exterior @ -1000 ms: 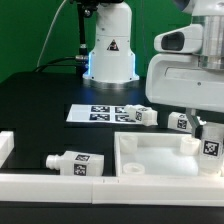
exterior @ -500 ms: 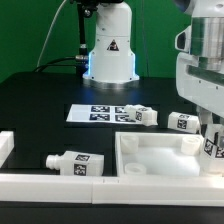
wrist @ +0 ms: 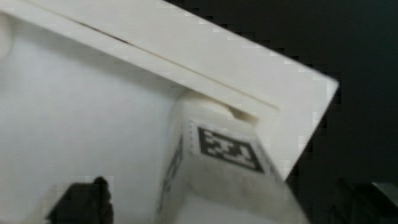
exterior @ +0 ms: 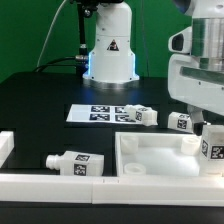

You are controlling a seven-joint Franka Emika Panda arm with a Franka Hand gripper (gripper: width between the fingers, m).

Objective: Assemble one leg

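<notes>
A white leg [exterior: 212, 149] with a square tag stands upright at the front right corner of the white tray-like tabletop [exterior: 150, 157]. My gripper [exterior: 212, 134] is straight above it with a finger on each side. In the wrist view the leg [wrist: 221, 150] runs up between my fingertips [wrist: 82, 200]. A gap shows beside it, so my gripper [wrist: 222, 208] is open around the leg. Three more legs lie loose: one at the front left [exterior: 75, 161], and two behind the tabletop [exterior: 141, 116] [exterior: 181, 122].
The marker board [exterior: 95, 114] lies flat behind the tabletop. The arm's base [exterior: 109, 55] stands at the back. A white rail [exterior: 60, 184] runs along the front edge, with a white block [exterior: 5, 147] at the exterior view's left.
My hand has turned and shifted above the leg, first toward the exterior view's right, then slightly back. The leg stays upright at the tabletop's corner. The other legs have not moved.
</notes>
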